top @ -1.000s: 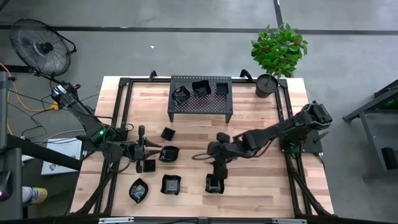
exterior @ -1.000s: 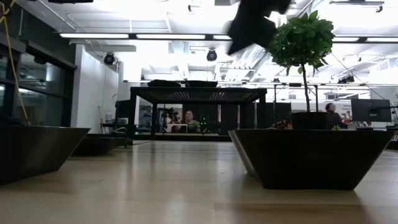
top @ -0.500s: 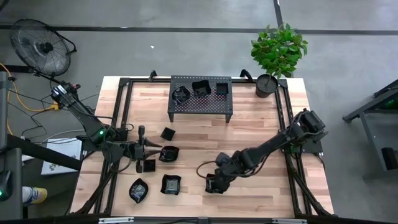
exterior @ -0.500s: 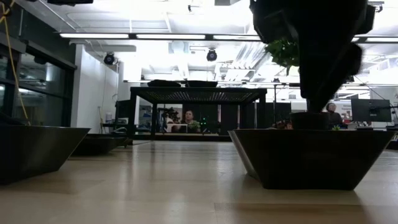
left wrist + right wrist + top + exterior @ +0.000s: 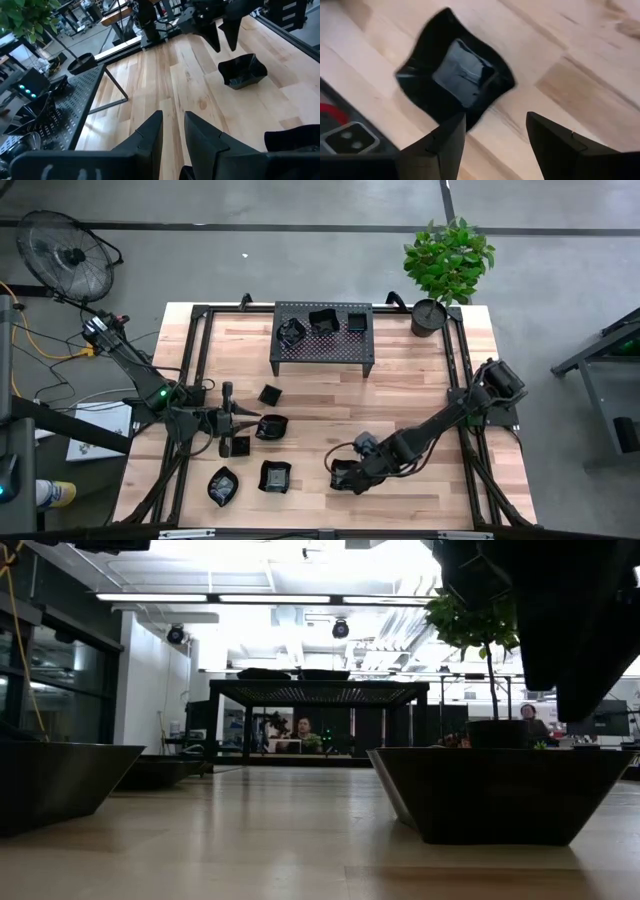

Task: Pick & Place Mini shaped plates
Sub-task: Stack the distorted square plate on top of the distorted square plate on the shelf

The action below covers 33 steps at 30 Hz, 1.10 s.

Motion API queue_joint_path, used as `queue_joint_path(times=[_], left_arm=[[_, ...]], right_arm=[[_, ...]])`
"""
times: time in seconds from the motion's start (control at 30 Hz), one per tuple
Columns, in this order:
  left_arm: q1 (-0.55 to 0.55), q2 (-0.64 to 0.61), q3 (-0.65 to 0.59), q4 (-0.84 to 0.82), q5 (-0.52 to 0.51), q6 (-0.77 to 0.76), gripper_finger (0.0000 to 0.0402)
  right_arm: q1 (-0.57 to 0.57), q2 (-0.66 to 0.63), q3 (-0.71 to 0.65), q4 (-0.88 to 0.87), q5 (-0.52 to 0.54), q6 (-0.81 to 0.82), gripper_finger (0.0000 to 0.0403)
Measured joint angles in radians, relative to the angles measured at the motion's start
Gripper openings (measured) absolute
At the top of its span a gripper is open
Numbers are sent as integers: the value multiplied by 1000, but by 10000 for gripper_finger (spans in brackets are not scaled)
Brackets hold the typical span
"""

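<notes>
Right claw [image 5: 340, 477], fingers spread and empty, poised over a wavy-edged mini plate [image 5: 455, 80] near the bench's front edge, aligned for grasping; left claw [image 5: 250, 423] waits, slightly parted, empty.

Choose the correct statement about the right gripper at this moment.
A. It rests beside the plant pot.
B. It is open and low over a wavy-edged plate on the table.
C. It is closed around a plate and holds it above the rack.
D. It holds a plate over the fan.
B: in the right wrist view the right gripper has its fingers spread apart, with the wavy-edged plate lying on the wooden table just beyond them, not gripped.
</notes>
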Motion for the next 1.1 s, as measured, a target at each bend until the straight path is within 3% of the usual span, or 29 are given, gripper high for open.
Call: queue_joint_path(times=[0.37, 0.8, 1.1], left_arm=[[0, 0, 0, -2, 0, -5, 76], [0, 0, 0, 0, 0, -8, 76], [0, 0, 0, 1, 1, -8, 76]], right_arm=[[1, 76, 0, 50, -39, 48, 204], [2, 80, 0, 49, 13, 38, 203], [2, 80, 0, 55, 11, 29, 162]])
